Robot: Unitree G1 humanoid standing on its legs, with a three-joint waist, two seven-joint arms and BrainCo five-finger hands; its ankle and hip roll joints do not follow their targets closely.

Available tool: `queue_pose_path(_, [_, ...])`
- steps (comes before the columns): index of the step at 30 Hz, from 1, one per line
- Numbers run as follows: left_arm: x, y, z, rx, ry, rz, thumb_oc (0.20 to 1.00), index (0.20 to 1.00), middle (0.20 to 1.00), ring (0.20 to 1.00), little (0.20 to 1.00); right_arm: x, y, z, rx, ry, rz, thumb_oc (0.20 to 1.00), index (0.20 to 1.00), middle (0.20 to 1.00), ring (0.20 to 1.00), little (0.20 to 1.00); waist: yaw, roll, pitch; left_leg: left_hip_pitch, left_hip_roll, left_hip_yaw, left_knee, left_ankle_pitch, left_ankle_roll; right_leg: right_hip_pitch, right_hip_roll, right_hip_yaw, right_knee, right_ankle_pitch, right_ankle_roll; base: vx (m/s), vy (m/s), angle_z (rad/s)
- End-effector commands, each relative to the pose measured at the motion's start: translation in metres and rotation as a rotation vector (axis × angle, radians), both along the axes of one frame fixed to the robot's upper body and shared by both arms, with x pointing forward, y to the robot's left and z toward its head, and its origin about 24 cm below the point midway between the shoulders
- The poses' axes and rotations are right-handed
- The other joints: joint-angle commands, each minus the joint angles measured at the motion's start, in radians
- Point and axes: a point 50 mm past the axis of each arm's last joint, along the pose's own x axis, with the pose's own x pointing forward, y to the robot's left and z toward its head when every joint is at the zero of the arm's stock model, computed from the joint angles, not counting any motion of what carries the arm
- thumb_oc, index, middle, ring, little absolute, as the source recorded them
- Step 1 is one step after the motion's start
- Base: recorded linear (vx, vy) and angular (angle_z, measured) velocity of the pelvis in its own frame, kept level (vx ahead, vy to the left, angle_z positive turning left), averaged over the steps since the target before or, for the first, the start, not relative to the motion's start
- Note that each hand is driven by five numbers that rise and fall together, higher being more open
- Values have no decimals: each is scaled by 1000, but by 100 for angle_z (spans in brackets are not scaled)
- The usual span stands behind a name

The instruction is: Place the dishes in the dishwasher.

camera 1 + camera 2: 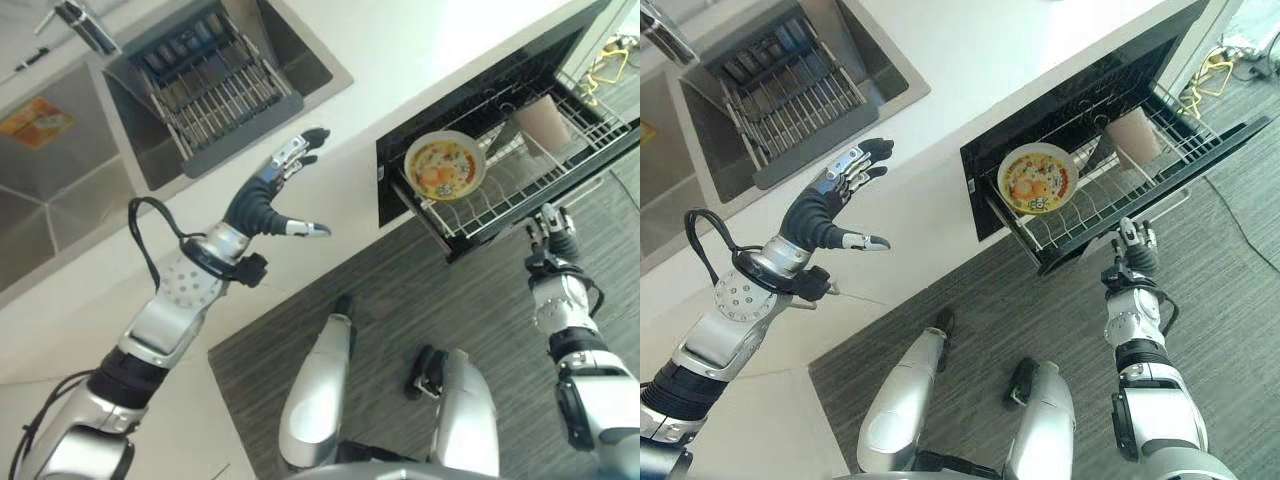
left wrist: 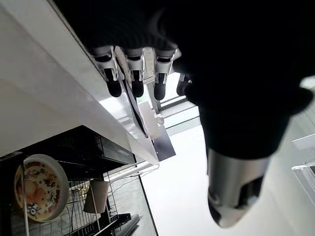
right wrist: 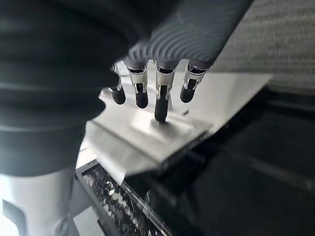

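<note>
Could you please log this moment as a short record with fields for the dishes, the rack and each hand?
plate: patterned, standing on edge in the rack
cup: pale, tipped over in the rack, apart from the plate
rack: wire, pulled out of the open dishwasher
sink basket: dark wire basket in the sink
left hand: raised over the counter, fingers spread, holding nothing
right hand: at the rack's front edge, fingers straight, tips on the front panel

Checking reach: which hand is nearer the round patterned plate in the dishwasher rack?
Right hand, just beyond the rack's front edge from the plate; left hand is over the white counter.
</note>
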Motion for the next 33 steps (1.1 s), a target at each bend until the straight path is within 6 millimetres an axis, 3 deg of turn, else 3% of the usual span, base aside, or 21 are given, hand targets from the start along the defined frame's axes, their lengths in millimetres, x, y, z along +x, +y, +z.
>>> queue_pose_path(1, [-9,5,27,-61,-145,-15,1000,1000,1000,1000,1000,19,22,18,-5,-72,64,1000,1000,1000,1000,1000,34,6,-39,61,-32,-12,-81,-10,102,17,-19,50,-62,152,51,-89,-18,7])
queue_pose_path(13, [0,4,58,-46,-289,-16,1000,1000,1000,1000,1000,50,32,105,-148,-281,107,1000,1000,1000,1000,1000,63,-25,-21,-23,-33,-27,-215,55,109,-39,-4,37,-287,248,74,-57,-6,3])
queue_pose_path(20, [2,5,66,-8,-308,-14,1000,1000,1000,1000,1000,57,46,133,-201,-340,140,1000,1000,1000,1000,1000,84,-61,-21,-46,-29,-24,-204,47,109,-14,-11,15,-354,278,84,34,-27,5])
queue_pose_path(33, [-1,18,74,64,-316,-16,1000,1000,1000,1000,1000,59,51,177,-267,-449,138,1000,1000,1000,1000,1000,133,-126,-21,-37,-24,-33,-213,35,93,108,-14,-22,-545,354,119,62,-36,6])
